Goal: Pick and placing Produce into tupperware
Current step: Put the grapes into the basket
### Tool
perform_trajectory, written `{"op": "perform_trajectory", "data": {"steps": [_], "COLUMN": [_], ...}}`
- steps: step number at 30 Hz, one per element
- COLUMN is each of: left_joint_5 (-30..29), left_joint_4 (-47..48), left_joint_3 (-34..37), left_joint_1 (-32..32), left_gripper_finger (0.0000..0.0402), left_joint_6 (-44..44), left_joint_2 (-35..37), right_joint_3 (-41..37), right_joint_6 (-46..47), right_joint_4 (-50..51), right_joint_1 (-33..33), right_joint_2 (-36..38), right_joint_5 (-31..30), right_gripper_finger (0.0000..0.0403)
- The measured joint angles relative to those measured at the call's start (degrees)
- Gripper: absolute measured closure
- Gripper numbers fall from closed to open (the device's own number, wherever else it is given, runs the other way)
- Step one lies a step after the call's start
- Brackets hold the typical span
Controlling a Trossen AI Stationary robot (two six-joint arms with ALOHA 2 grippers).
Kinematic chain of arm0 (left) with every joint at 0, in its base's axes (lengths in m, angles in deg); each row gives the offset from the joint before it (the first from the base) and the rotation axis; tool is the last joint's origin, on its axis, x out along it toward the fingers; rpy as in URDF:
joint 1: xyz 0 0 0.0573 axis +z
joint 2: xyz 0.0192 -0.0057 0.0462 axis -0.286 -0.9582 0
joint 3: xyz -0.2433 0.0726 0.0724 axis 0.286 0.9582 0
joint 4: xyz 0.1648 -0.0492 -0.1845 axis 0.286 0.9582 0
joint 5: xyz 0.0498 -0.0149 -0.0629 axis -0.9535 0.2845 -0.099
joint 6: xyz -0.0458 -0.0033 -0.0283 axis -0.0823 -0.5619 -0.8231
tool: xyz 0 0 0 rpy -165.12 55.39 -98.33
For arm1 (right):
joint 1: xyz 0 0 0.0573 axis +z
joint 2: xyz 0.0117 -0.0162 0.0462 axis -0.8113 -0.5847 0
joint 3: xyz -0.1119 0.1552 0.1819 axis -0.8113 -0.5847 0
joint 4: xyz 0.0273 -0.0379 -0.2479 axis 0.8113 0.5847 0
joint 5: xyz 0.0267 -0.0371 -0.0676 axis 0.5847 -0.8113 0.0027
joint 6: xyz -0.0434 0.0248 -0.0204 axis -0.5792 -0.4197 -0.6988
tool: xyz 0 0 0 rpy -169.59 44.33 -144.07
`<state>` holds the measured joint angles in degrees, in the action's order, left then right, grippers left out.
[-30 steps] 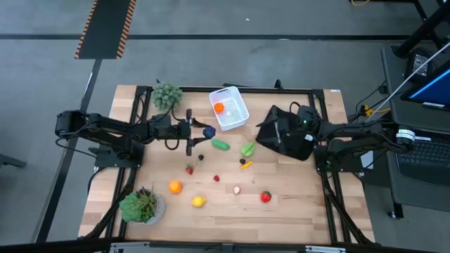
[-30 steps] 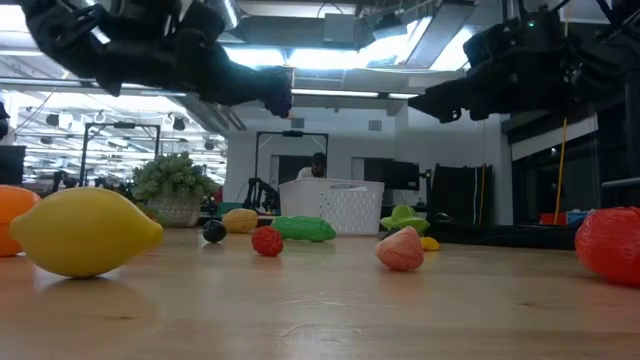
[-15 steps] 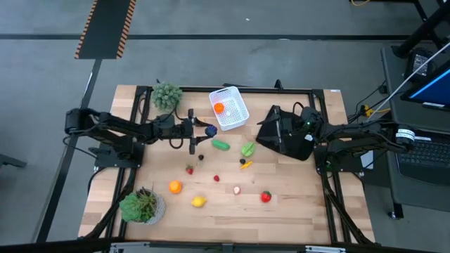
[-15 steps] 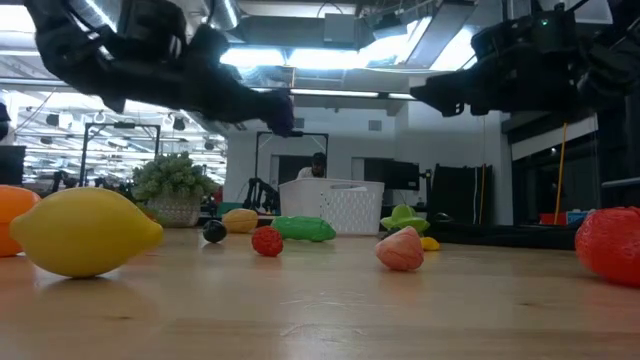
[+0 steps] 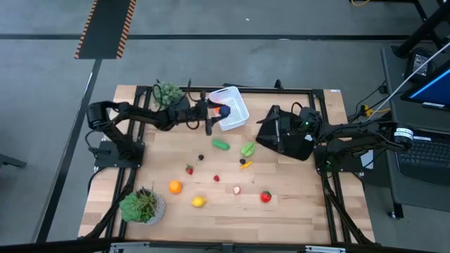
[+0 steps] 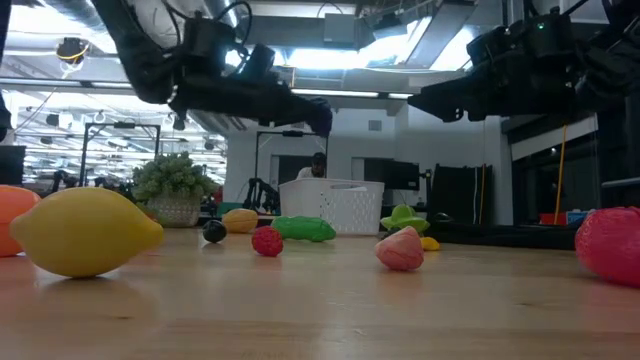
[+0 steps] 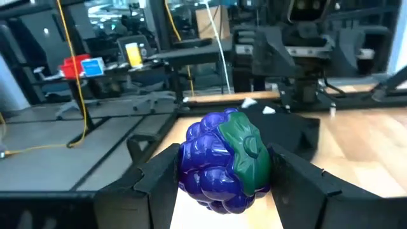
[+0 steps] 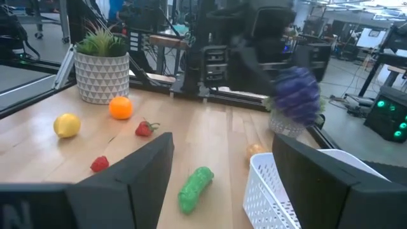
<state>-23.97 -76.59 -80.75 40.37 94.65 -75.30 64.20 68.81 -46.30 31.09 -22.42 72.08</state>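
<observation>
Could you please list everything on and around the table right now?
Tub: one, white, far side; orange piece inside.
Berry: one, blue-purple, in the left claw.
Cucumber: one, green, table middle.
Star fruit: one, light green, beside the cucumber.
Orange: one, near side.
Lemon: one, yellow, near side.
Strawberry: one, red, left of middle.
Red fruit: one, near side.
Potted plants: two, green, at the left corners.
Cloth: one, black, right side.
Left claw: shut on the berry, at the tub's edge.
Right claw: open, over the cloth.
</observation>
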Motion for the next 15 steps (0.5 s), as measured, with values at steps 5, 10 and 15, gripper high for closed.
{"op": "perform_trajectory", "data": {"steps": [5,10,15], "left_joint_5": [1.5,1.5,1.5], "left_joint_4": [1.8,7.8,19.9], "left_joint_3": [-4.0,-8.7,-13.9], "left_joint_1": [1.8,2.7,4.2], "left_gripper_finger": [0.0198,0.0198,0.0198], "left_joint_6": [0.0,0.1,0.2], "left_joint_2": [-1.8,-4.3,-4.7], "right_joint_3": [0.0,0.0,0.0], "right_joint_6": [-1.1,-1.3,-0.4], "right_joint_4": [0.0,0.1,0.3], "right_joint_1": [0.0,0.0,0.0], "right_joint_2": [0.0,0.0,0.0], "right_joint_5": [0.0,0.0,0.0], "right_gripper_finger": [0.0132,0.0132,0.0132]}}
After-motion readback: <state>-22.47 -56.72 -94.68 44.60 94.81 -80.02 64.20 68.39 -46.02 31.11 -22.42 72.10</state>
